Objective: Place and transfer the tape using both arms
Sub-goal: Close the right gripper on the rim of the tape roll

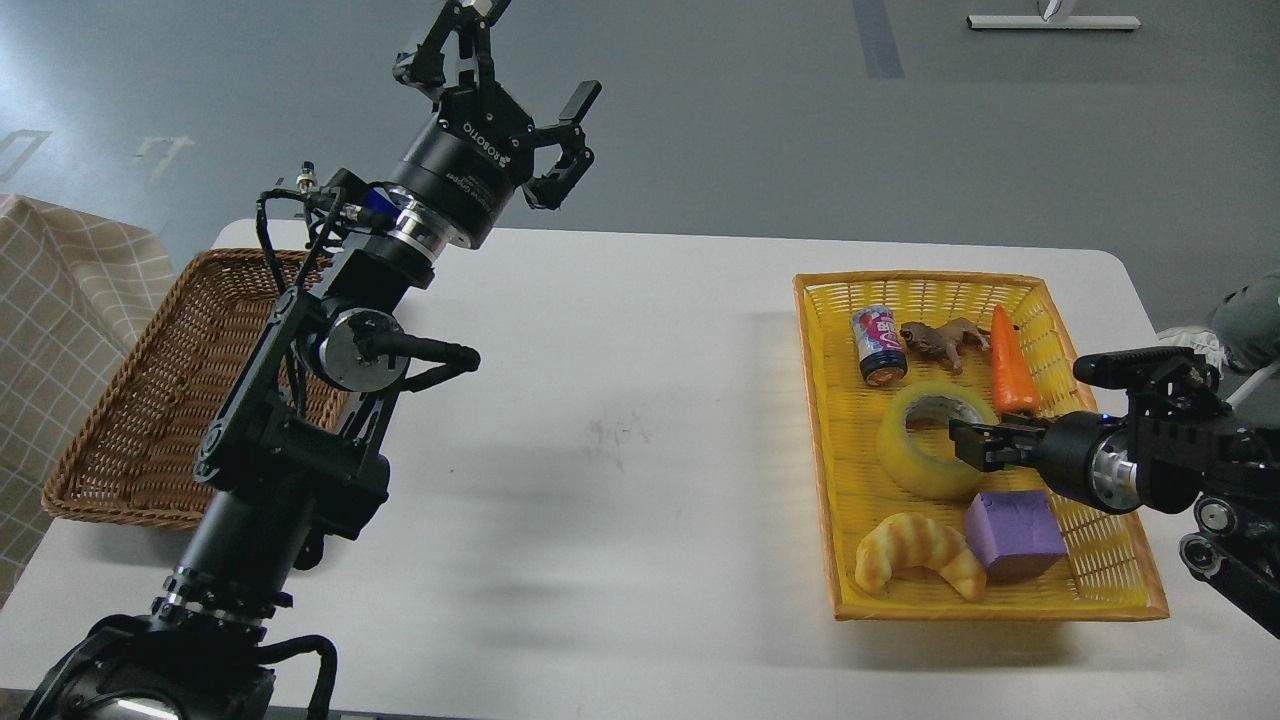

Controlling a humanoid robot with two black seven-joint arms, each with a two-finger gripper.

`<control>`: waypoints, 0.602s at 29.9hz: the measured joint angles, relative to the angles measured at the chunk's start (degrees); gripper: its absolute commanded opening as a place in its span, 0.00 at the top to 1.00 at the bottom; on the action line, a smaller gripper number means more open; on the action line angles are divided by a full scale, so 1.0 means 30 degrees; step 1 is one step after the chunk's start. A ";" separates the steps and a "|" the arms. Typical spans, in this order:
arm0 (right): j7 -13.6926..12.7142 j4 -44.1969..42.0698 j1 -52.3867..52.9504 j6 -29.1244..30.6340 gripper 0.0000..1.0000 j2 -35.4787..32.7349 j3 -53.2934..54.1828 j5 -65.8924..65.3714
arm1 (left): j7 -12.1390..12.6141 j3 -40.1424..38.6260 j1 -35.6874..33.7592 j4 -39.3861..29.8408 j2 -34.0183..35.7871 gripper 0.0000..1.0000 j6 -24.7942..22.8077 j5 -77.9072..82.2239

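I am seeing the tape point(933, 440) lying in the yellow basket point(1100, 590), with my right gripper point(962, 442) reaching over its rim at the core; whether those fingers are pinching it I cannot tell. My left gripper point(520, 95) is hanging high above the white table point(620, 420), fingers spread, "ROBOTIQ" showing in white. A brown wicker basket point(130, 420) is sitting at the left, grey floor beyond.
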 measured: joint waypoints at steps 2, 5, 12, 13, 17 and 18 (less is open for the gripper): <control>0.0000 -0.0004 -0.0015 0.0137 0.39 0.0009 0.0000 0.0001 | 0.0000 0.0005 0.0016 0.0002 0.0000 0.02 0.0001 0.0000; 0.0000 -0.0009 -0.0035 0.0282 0.46 0.0019 0.0000 0.0002 | 0.0000 0.0006 0.0023 0.0003 0.0000 0.02 0.0002 0.0000; -0.0066 -0.0059 -0.0135 0.0326 0.62 0.0042 0.0006 -0.0206 | -0.0034 0.0006 0.0026 0.0391 0.0000 0.02 0.0003 0.0001; -0.0135 -0.0061 -0.0160 0.0326 0.62 0.0043 0.0011 -0.0229 | -0.0034 0.0006 0.0026 0.0449 0.0000 0.02 0.0003 0.0000; -0.0350 -0.0061 -0.0239 0.0323 0.69 0.0043 0.0032 -0.0247 | -0.0034 0.0006 0.0026 0.0548 0.0000 0.02 0.0002 0.0000; -0.0363 -0.0061 -0.0254 0.0322 0.70 0.0043 0.0034 -0.0247 | -0.0034 0.0006 0.0027 0.0555 0.0000 0.02 -0.0001 0.0000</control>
